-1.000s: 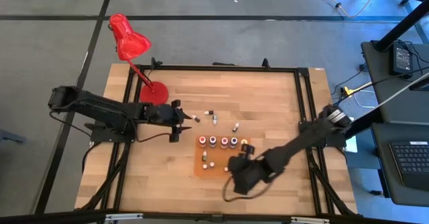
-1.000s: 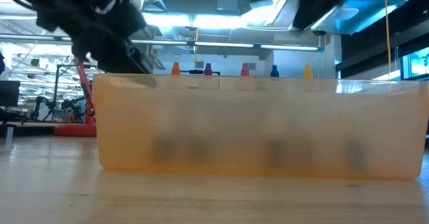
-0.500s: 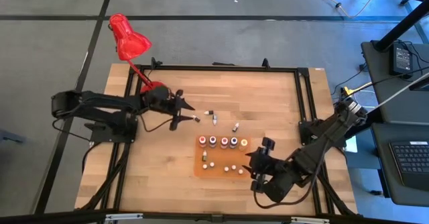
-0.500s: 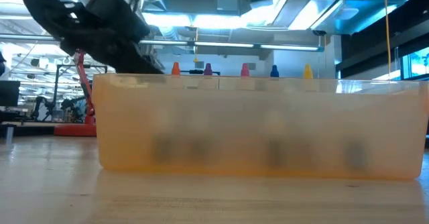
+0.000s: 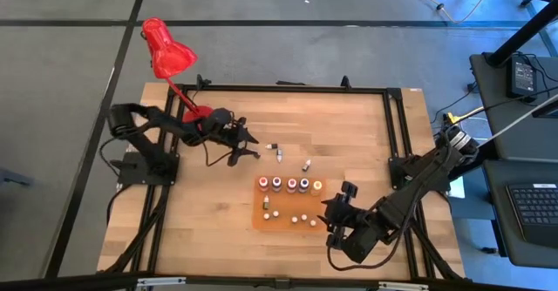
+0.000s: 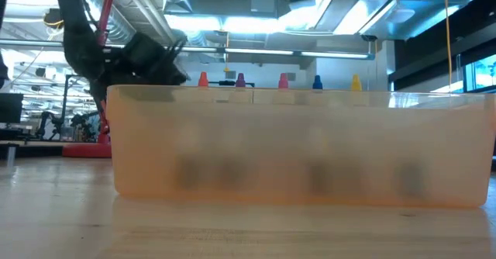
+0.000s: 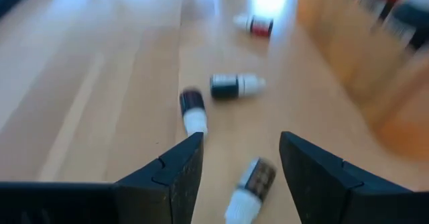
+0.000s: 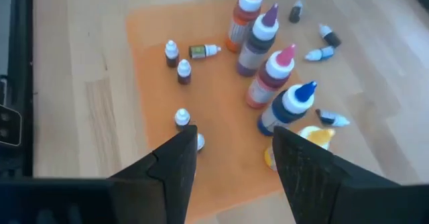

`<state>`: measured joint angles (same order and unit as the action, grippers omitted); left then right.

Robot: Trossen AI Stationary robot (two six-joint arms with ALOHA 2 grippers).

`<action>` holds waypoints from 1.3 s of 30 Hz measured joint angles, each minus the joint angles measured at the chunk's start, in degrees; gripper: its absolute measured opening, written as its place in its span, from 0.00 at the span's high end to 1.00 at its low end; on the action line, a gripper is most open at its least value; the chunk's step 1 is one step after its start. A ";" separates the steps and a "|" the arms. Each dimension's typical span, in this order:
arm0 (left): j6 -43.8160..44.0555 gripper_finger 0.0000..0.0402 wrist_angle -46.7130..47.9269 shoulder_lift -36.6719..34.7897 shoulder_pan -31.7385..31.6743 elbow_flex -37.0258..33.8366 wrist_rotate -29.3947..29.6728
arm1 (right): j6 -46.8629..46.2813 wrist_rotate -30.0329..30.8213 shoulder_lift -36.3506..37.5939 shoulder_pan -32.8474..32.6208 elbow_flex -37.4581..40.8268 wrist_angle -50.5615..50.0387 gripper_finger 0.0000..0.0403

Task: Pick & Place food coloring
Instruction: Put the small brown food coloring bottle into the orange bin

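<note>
Empty left claw (image 7: 236, 158), fingers apart

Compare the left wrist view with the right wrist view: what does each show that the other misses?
Left wrist only: its own open fingers low over the bare wood, with a small bottle lying between them.

Right wrist only: the whole row of five tall nozzle-capped bottles standing on the orange mat, several tiny droppers beside them, and its own open fingers above the mat's edge.

Both: the wooden table and the loose bottles lying on their sides off the mat, close up in the left wrist view.
</note>
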<state>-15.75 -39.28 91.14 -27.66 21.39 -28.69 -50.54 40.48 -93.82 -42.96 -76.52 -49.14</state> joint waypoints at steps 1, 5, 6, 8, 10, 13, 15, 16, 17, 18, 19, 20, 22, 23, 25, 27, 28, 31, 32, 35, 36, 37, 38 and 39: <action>-0.79 0.52 -0.05 1.13 -0.10 0.00 -0.02 | 0.11 -0.60 0.71 0.00 1.49 2.45 0.51; -1.91 0.52 -0.19 5.05 -0.26 0.01 -2.61 | 3.99 -1.56 5.95 0.02 9.10 14.25 0.51; -1.96 0.52 -0.18 6.01 -0.26 0.00 -3.53 | 4.70 -1.59 7.48 0.02 11.32 16.97 0.51; -2.00 0.52 -1.35 7.79 -0.24 0.00 -3.60 | 6.84 -1.62 10.78 0.15 15.53 22.81 0.51; -2.01 0.52 -2.95 9.36 -0.26 0.03 -3.34 | 9.53 -1.57 13.95 0.15 19.29 28.86 0.51; -2.52 0.52 -3.55 10.88 -0.30 0.04 -3.33 | 14.14 -1.48 17.49 0.17 24.48 36.92 0.51; -3.90 0.52 -3.77 11.35 -0.30 0.04 -3.43 | 16.70 -1.49 19.23 0.19 27.17 40.73 0.51; -4.43 0.52 -3.74 11.46 -0.30 0.04 -3.43 | 17.88 -1.48 19.88 0.20 28.34 42.54 0.51; -4.58 0.52 -3.68 11.51 -0.30 0.04 -3.42 | 18.57 -1.13 20.31 0.20 29.32 43.68 0.51; -4.58 0.52 -3.68 11.51 -0.28 0.04 -3.38 | 19.31 -0.68 20.59 0.20 30.20 44.34 0.51; -4.57 0.52 -3.63 11.51 -0.29 0.04 -3.38 | 19.47 -0.27 20.65 0.20 30.93 45.01 0.51; -4.50 0.52 -3.57 11.53 -0.28 0.04 -3.36 | 19.41 0.25 20.65 0.20 31.42 45.44 0.51; -4.02 0.52 -3.46 11.53 -0.28 0.04 -3.34 | 18.89 1.45 20.65 0.25 32.04 45.43 0.51; -3.63 0.52 -3.47 11.53 -0.28 0.04 -3.34 | 18.09 1.91 20.65 0.33 32.31 45.45 0.51; -3.23 0.52 -3.46 11.55 -0.28 0.04 -3.32 | 16.63 2.41 20.65 0.76 32.55 45.43 0.51; -3.23 0.52 -3.46 11.56 -0.19 0.04 -3.19 | 16.39 2.50 20.67 1.22 32.55 45.59 0.51; -3.21 0.52 -3.44 11.56 -0.17 0.04 -3.16 | 16.41 2.52 20.67 1.42 32.55 45.57 0.51; -3.21 0.53 -3.39 11.56 -0.17 0.04 -3.10 | 16.40 2.52 20.67 1.74 32.55 45.54 0.51; -3.21 0.53 -3.34 11.56 -0.17 0.07 -3.04 | 16.46 2.52 20.67 1.84 32.55 45.54 0.51; -3.56 0.56 -3.26 11.58 -0.17 0.07 -2.84 | 16.49 2.50 20.67 1.86 32.55 45.52 0.51; -3.65 0.57 -3.26 11.58 -0.17 0.09 -2.74 | 16.42 2.50 20.67 1.86 32.55 45.52 0.51; -3.67 0.59 -3.26 11.59 -0.17 0.09 -2.64 | 16.41 2.50 20.67 1.86 32.55 45.52 0.51; -3.68 0.61 -3.26 11.60 -0.17 0.11 -2.41 | 16.39 2.50 20.67 1.86 32.55 45.52 0.51; -3.70 0.63 -3.26 11.60 -0.17 0.11 -2.23 | 16.37 2.48 20.67 1.86 32.55 45.52 0.51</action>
<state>-19.45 -42.54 102.74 -27.83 21.50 -30.92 -34.17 42.96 -73.14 -41.10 -43.97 -3.62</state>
